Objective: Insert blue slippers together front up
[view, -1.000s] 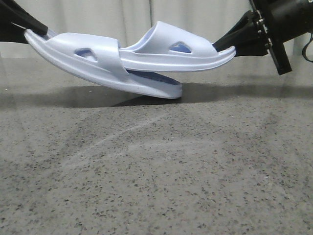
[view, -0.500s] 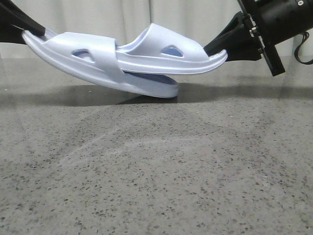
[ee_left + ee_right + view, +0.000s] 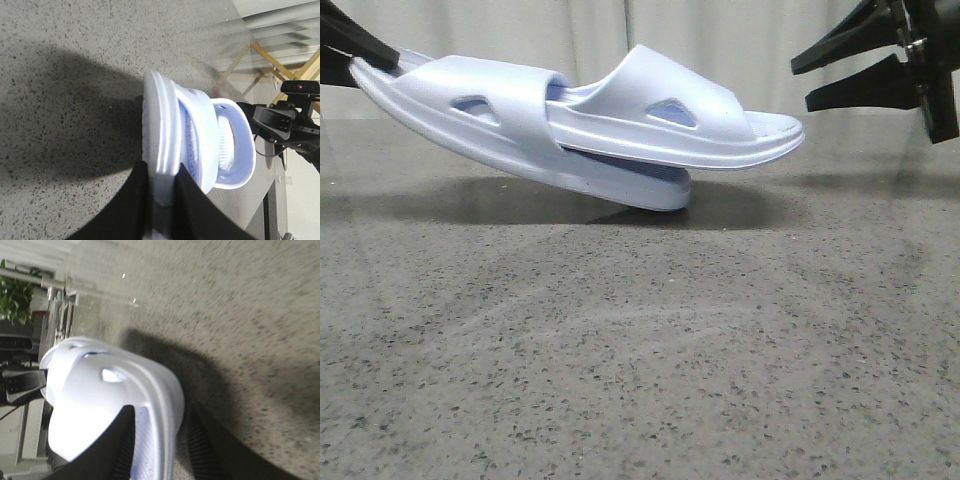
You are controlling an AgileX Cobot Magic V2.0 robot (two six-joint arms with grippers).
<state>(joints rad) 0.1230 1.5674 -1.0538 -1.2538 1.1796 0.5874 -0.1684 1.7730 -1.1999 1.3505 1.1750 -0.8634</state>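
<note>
The blue slippers (image 3: 580,125) were nested, one slid through the other's strap, and hung over the speckled grey table (image 3: 640,360) at the back of the front view. The outer slipper (image 3: 470,120) sloped down from its raised end at the left to a low end that met, or nearly met, the tabletop. The inner slipper (image 3: 670,120) lay flatter on top, its free end sticking out to the right with nothing under it. Each strap showed a triangular cutout, and the ribbed footbeds showed in the left wrist view (image 3: 200,145).

The left gripper (image 3: 350,45) was clamped on the raised end of the outer slipper; in its wrist view the black fingers (image 3: 135,200) pressed either side of the sole edge. The right gripper (image 3: 845,65) stood clear of the pair, just beyond the inner slipper's free end, its jaws spread with nothing between them.

A dark shadow (image 3: 470,195) lay on the table under the slippers. Pale curtains (image 3: 570,30) hung behind. A potted plant (image 3: 17,300) showed past the table's edge in the right wrist view. No brand mark or lettering could be read on anything.
</note>
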